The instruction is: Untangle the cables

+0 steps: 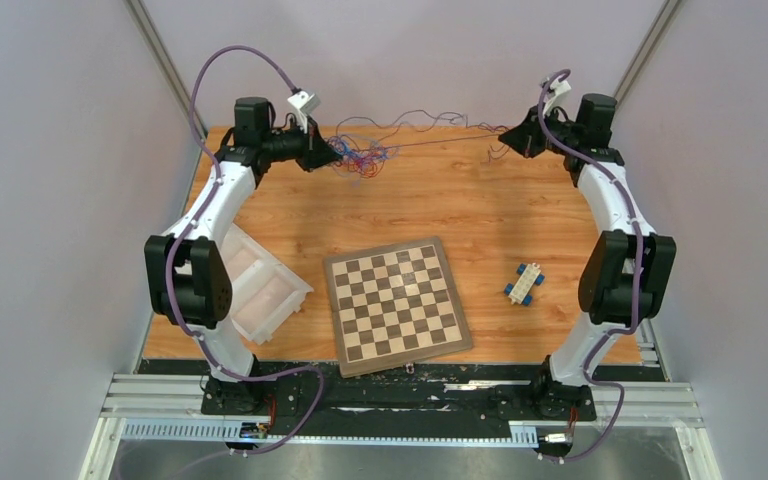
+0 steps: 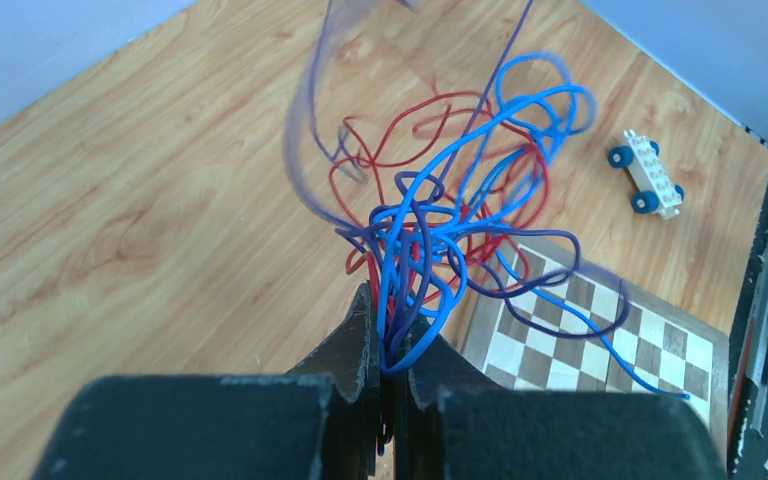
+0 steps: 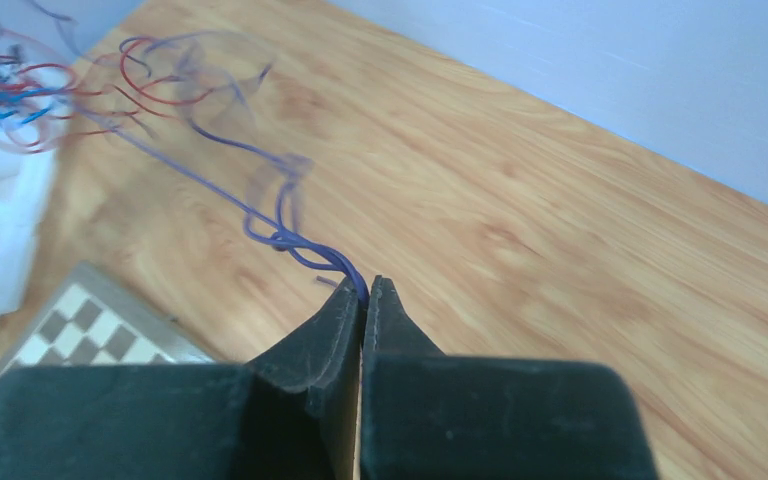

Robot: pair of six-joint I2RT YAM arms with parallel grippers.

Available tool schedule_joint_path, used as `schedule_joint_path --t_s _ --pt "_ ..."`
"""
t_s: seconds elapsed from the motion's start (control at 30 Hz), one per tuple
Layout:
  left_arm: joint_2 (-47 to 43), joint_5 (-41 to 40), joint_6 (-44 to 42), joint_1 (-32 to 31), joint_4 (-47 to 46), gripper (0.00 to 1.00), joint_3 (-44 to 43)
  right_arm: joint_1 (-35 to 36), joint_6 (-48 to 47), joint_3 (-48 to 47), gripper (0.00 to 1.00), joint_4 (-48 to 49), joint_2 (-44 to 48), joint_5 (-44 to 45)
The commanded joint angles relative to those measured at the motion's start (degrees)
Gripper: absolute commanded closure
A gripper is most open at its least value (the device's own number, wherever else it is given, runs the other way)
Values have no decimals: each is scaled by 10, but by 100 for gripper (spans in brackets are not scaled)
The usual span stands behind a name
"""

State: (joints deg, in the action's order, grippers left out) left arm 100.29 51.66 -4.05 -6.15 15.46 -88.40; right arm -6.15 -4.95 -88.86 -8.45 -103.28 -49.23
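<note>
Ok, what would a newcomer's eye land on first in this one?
The knot of red, blue and purple cables at the far left of the table, pinched in the left gripper. From it a purple strand stretches across to the right gripper, which is shut on it. On the near half lie a chessboard and, to its right, a small toy car.

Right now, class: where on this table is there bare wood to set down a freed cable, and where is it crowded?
Bare wood runs across the middle, between the cable tangle and the chessboard. A smaller patch lies between the chessboard and the wheeled toy block. Crowded: the far edge, where the tangle stretches between the left hand and the right hand.
</note>
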Motion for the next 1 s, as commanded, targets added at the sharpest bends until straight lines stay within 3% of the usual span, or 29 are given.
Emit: schedule_joint_path --t_s 0.0,0.17,0.27,0.3,0.4,0.43,0.57,0.77,0.83,0.87,0.93,0.97 --pt "-19 -53 -24 37 47 100 -6 -42 -25 3 100 -8 40 102" --pt "-16 -52 -68 47 73 100 -16 -56 -53 21 100 -42 45 74" --pt "-5 -16 -69 32 85 100 -40 -45 -63 12 100 -81 28 14" --pt "-2 1 -78 25 91 100 -47 -36 -74 -1 91 -110 17 -9" --pt "8 14 -81 -31 76 100 -66 3 -79 -32 37 -157 -2 -59" --pt "13 17 -72 -42 63 100 -66 27 -79 -37 29 -156 -2 -68" --pt "51 32 -6 -91 -4 99 -88 107 -80 -78 9 -147 -9 -79" --pt "89 66 66 -124 -60 98 -121 183 -24 -118 4 -94 -41 -99" --pt "92 66 69 -132 -62 97 -130 199 -12 -120 7 -70 -51 -100" --pt "92 72 71 -133 -60 95 -133 206 -12 -123 23 -62 -57 -100" --pt "91 78 74 -135 -53 92 -143 211 -18 -130 81 -60 -65 -83" --pt "87 76 65 -133 -35 90 -144 209 -21 -131 98 -60 -64 -55"
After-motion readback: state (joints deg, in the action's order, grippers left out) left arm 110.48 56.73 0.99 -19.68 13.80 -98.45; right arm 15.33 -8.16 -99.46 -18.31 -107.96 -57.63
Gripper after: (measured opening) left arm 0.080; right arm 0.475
